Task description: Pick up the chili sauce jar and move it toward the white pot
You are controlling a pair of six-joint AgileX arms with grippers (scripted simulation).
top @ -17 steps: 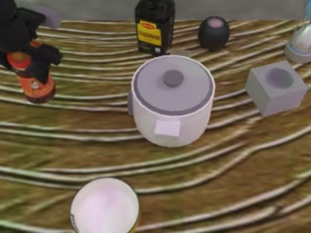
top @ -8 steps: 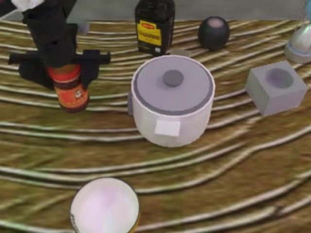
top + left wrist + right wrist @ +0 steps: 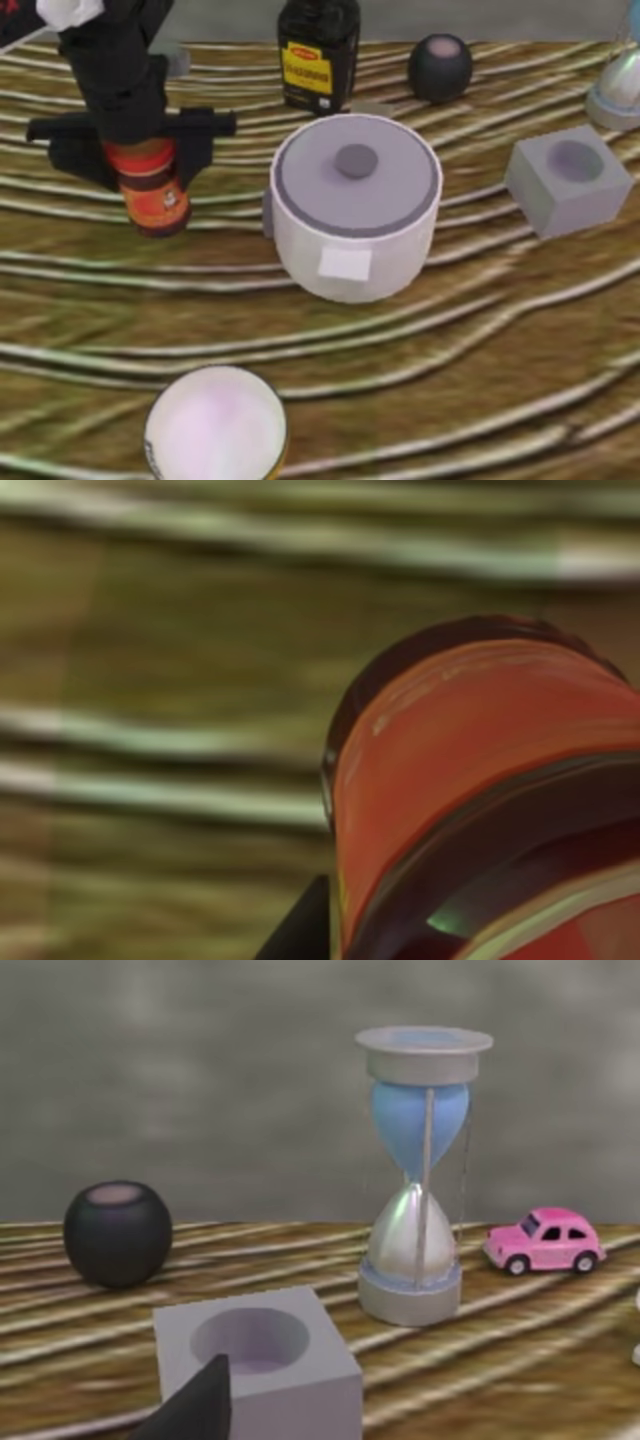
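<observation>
Red-orange lid and label mark the chili sauce jar (image 3: 152, 190), which your left hand (image 3: 130, 140) holds clamped from above at the tabletop's (image 3: 450, 340) left side, just left of the white pot (image 3: 355, 205). A black bottle (image 3: 318, 50) stands behind the pot. Your right hand (image 3: 195, 1405) is parked near the grey cube (image 3: 265, 1360); you cannot tell its state.

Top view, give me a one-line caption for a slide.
Left gripper holds the chili sauce jar beside the white pot.
</observation>
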